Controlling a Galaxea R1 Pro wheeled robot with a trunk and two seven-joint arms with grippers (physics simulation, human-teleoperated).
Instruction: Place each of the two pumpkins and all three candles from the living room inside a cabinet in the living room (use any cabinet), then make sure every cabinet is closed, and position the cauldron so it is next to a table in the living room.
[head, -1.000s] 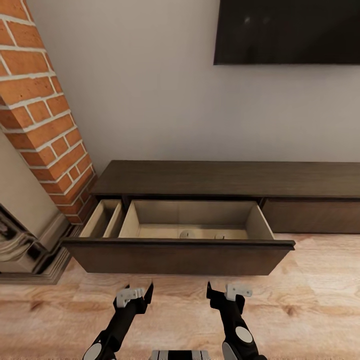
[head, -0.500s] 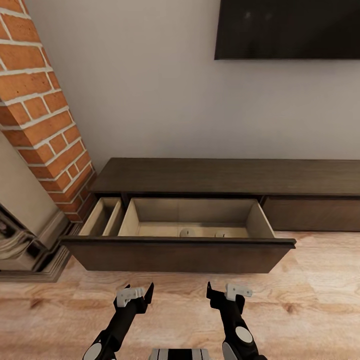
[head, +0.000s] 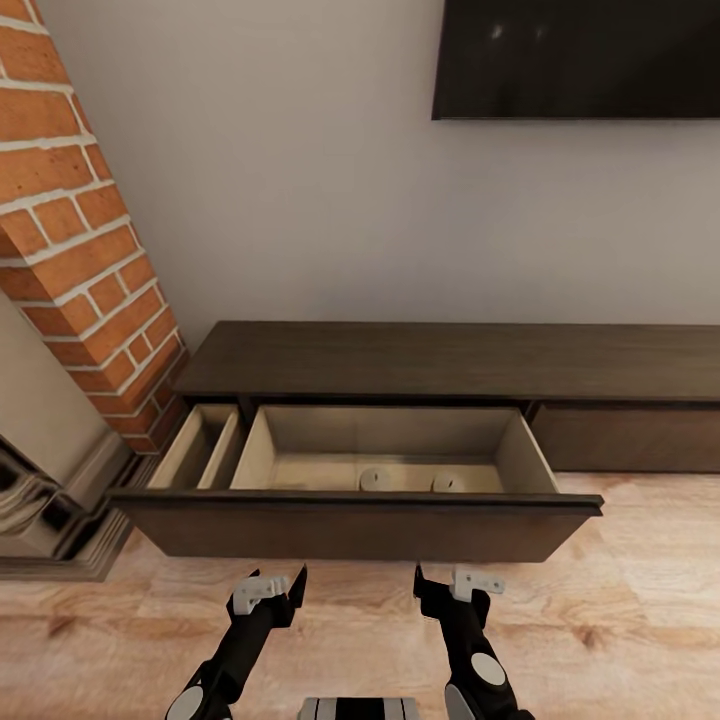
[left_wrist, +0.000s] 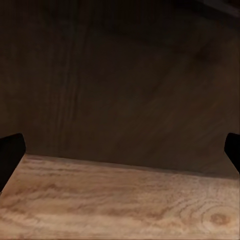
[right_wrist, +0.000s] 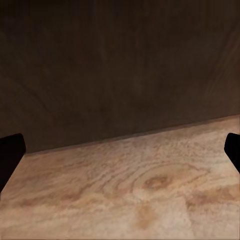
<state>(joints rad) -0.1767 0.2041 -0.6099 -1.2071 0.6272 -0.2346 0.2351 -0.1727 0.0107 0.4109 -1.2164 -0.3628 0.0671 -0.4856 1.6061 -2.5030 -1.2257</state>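
cabinet (head: 450, 360) drawer pulled out ahead of both grippers | two candles (head: 377, 479) inside | left gripper (head: 268, 588) and right gripper (head: 448, 585) spread, empty | left: third candle, pumpkins, closing, cauldron

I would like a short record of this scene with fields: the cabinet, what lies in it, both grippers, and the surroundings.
cabinet: long, low, dark brown, against the wall
drawer: pulled out, open
drawer contents: two candles lying on the drawer floor, partly hidden by the front panel
left gripper: open, empty, above the wooden floor, in front of the drawer
right gripper: open, empty, in front of the drawer
surroundings: brick column to the left, dark screen on the wall
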